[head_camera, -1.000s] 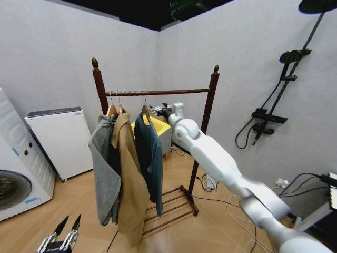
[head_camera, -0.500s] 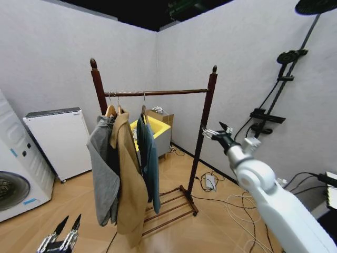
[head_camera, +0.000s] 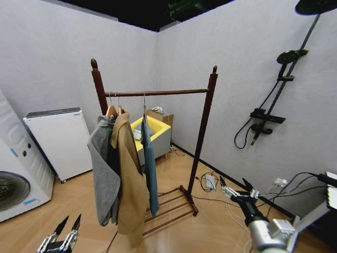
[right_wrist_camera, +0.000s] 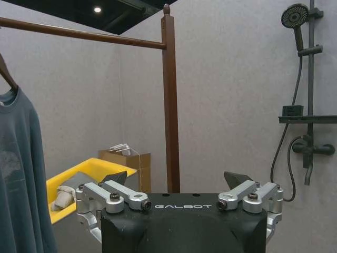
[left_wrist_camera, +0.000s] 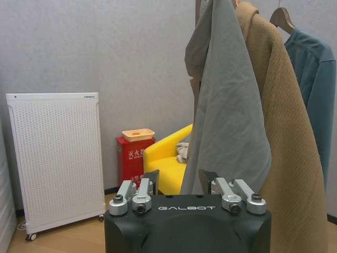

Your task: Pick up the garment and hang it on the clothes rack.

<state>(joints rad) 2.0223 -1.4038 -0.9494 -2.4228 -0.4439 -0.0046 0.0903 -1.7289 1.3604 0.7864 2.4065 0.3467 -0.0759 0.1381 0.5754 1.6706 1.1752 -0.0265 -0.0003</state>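
a grey garment (head_camera: 104,174) and a long tan coat (head_camera: 128,179) hang side by side, a white perforated appliance (head_camera: 60,141) stands by the wall beside a washing machine (head_camera: 16,174), a yellow bin (head_camera: 152,132) sits behind, and a black shower fixture (head_camera: 279,95) is mounted on the right wall.

I'm seeing the clothes rack (head_camera: 158,93) standing on the wooden floor (head_camera: 210,226), its 2 uprights rising from a slatted base. 3 pieces are hanging side by side from its bar: a grey garment (head_camera: 102,168), a long tan coat (head_camera: 129,179) and the teal garment (head_camera: 149,163) on a hanger. Cables (head_camera: 221,197) are lying on the floor, possibly plugged in by the wall.
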